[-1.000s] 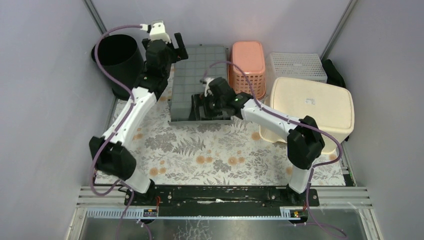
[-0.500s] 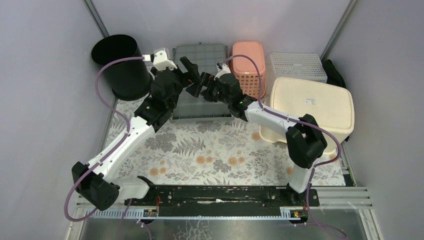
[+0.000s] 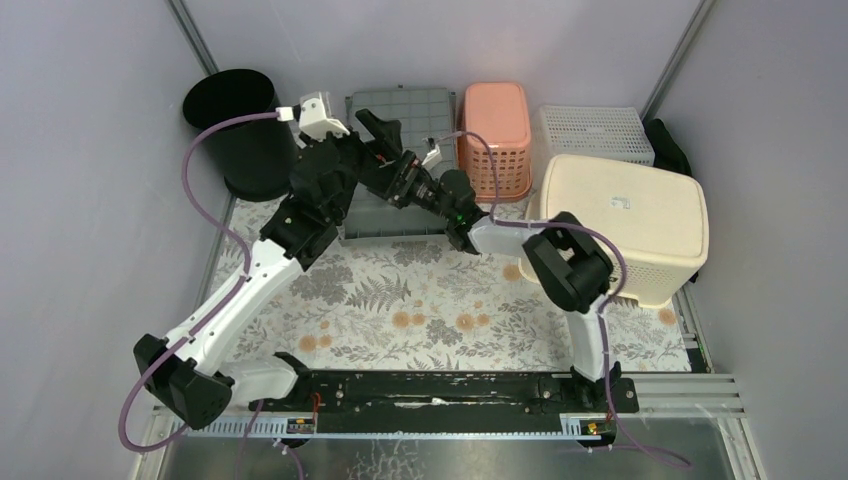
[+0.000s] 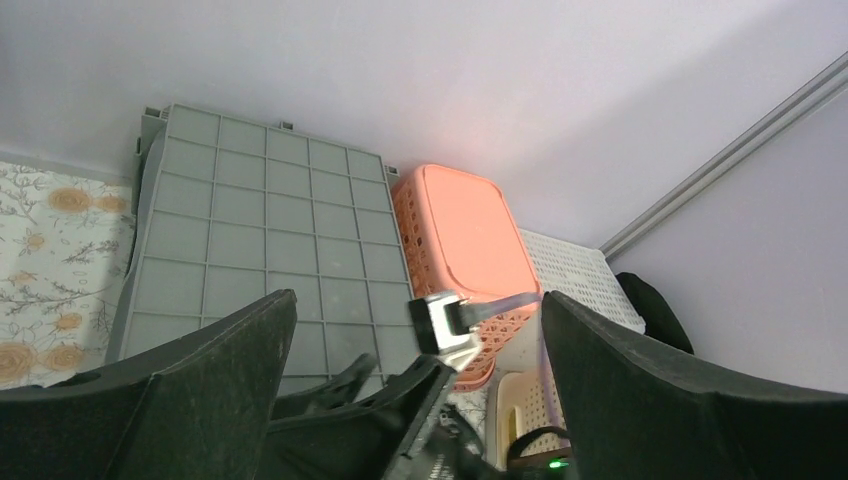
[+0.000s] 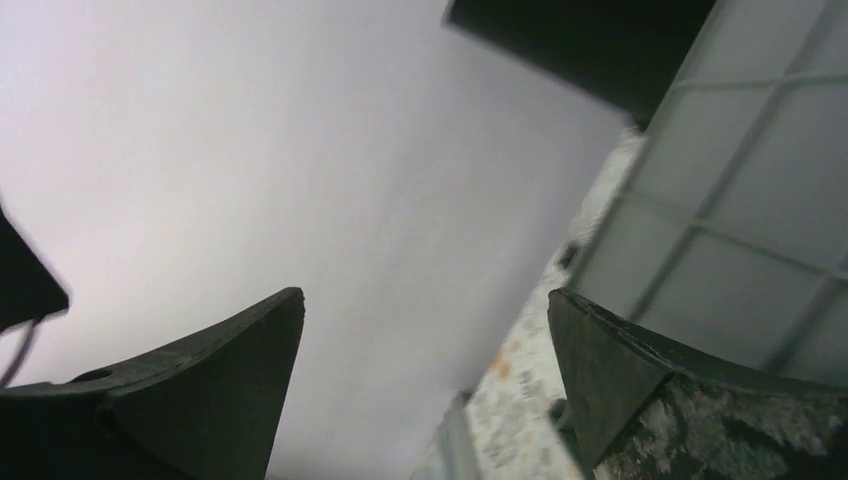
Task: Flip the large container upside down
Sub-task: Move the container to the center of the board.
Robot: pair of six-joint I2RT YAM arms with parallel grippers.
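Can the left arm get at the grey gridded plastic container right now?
Probably yes: the left gripper hangs open above the grey gridded plastic container, though the right arm crowds close.

Nothing here can actually be read. There's a small pale sticker [image 3: 621,202] on top of the cream tub [image 3: 650,240] over at the right, with a few dark marks on it. From overhead they're far too tiny to make out as letters or numbers.
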